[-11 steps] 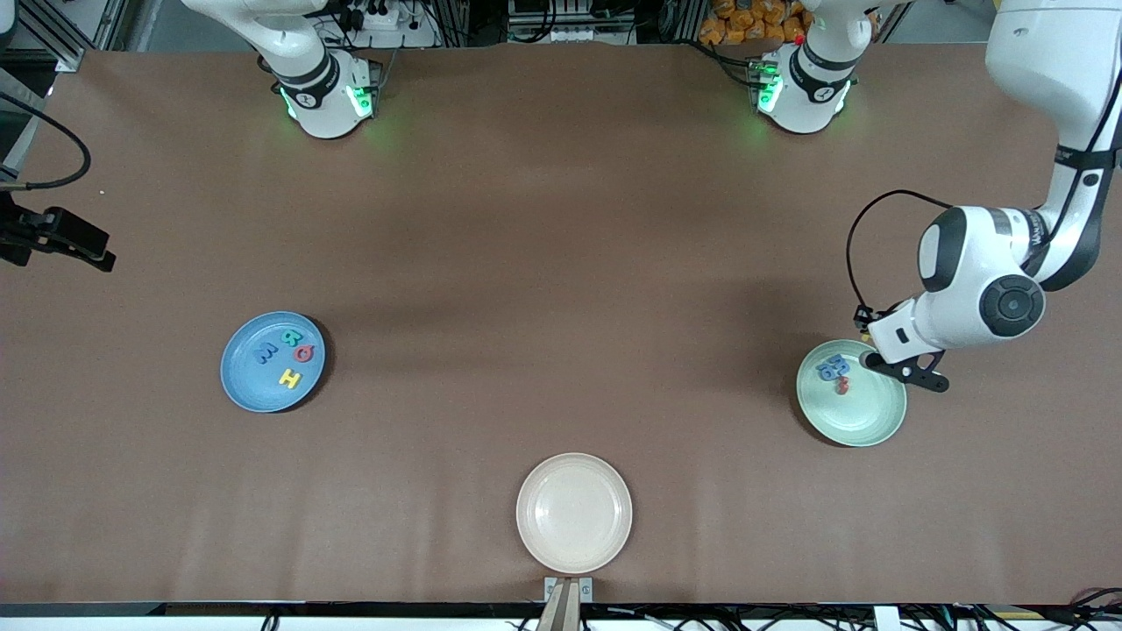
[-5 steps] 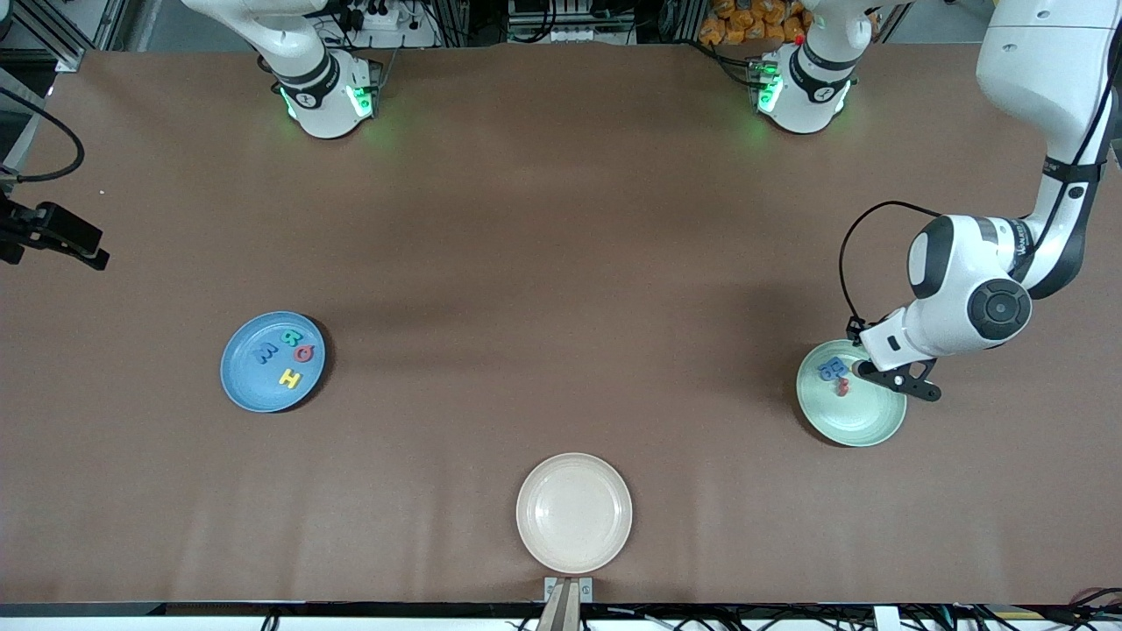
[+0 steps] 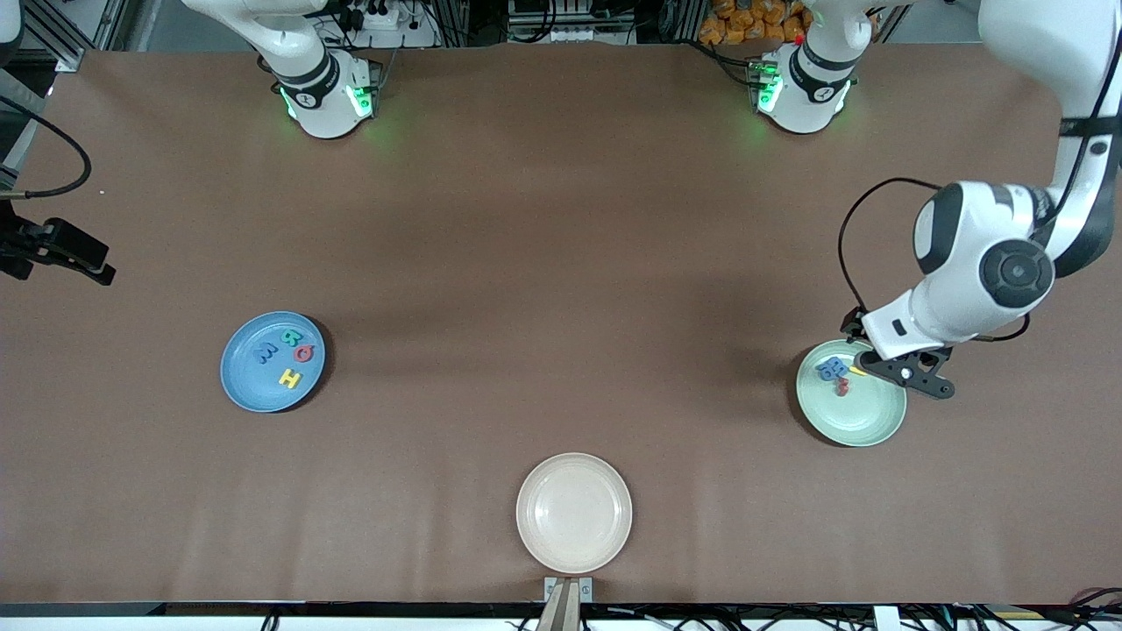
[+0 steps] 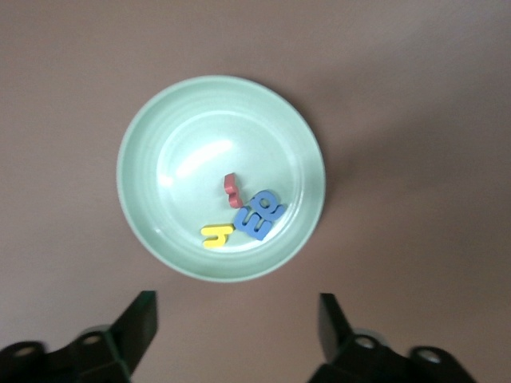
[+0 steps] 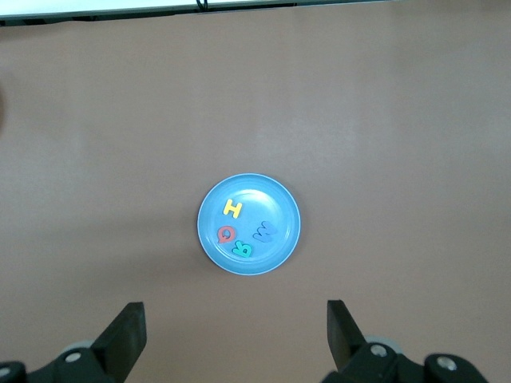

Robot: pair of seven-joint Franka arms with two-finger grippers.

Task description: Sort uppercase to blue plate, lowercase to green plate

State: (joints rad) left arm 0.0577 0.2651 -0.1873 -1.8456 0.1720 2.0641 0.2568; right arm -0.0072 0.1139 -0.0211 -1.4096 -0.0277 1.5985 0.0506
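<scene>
1. The round pale mint-green plate [image 4: 136, 128] lies at the left arm's end of the brown counter [image 3: 561, 263]; four small toy lowercase letters are seen in it: a yellow h [image 4: 216, 234], two blue letters lying against each other [image 4: 259, 214] and a tiny red m [image 4: 231, 190]
2. The left hand [image 4: 236, 327] is held in the air over the plate's rim, its fingers spread wide with nothing between them; the yellow h lies in the plate below it, free of the fingers
3. The left arm is bent at the elbow, its wrist pointed down at the plate
4. The round medium-blue plate [image 3: 241, 386] lies toward the right arm's end of the counter, holding a yellow H [image 3: 289, 379], a blue W [image 3: 266, 353], a red Q [image 3: 303, 353] and a green R [image 3: 289, 336]
5. The right hand [image 5: 236, 333] waits high over the counter, looking down at the blue plate, its fingers spread and empty
6. A round cream-white plate [image 3: 574, 513] sits nearest the front camera, between the other two plates
</scene>
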